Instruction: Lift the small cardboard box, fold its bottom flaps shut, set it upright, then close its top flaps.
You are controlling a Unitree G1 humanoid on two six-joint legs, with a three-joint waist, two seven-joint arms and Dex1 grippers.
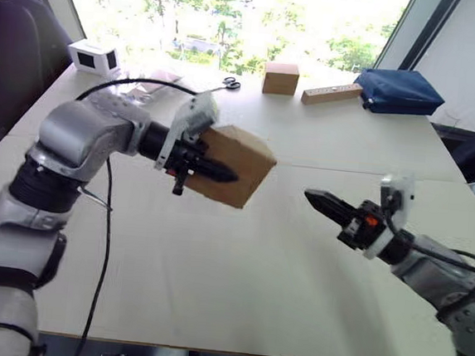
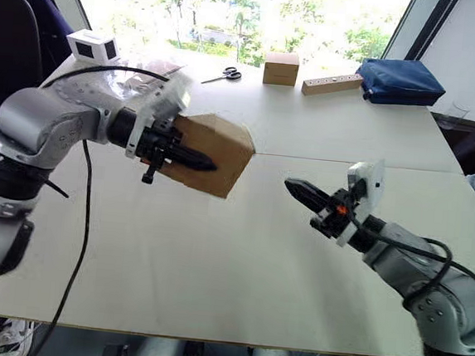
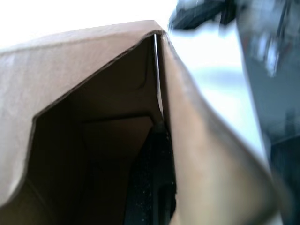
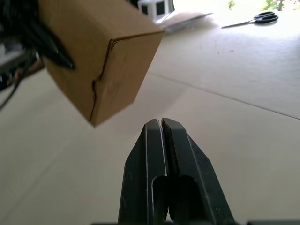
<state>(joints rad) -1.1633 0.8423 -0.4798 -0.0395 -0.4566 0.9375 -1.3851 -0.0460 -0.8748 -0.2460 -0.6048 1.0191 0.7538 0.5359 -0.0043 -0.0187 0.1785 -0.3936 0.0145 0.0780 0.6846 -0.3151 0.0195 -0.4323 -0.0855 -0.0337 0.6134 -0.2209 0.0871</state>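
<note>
The small cardboard box (image 1: 243,163) hangs tilted in the air above the white table (image 1: 237,278), left of centre. My left gripper (image 1: 226,175) is shut on one of its side walls, one black finger lying along the outside. The other finger (image 3: 152,187) sits inside the box, as the left wrist view shows through the open end, where a top flap (image 3: 70,61) with an angled edge stands open. The end facing my right gripper looks folded shut, with a seam (image 4: 101,79) across it. My right gripper (image 1: 312,199) is shut and empty, a short way right of the box and pointing at it.
Along the far edge stand a squarer brown box (image 1: 280,78), a wooden block with holes (image 1: 331,93), a blue bag (image 1: 397,90), scissors (image 1: 227,83) and a white box (image 1: 92,56). A black cable (image 1: 106,216) trails over the table's left side.
</note>
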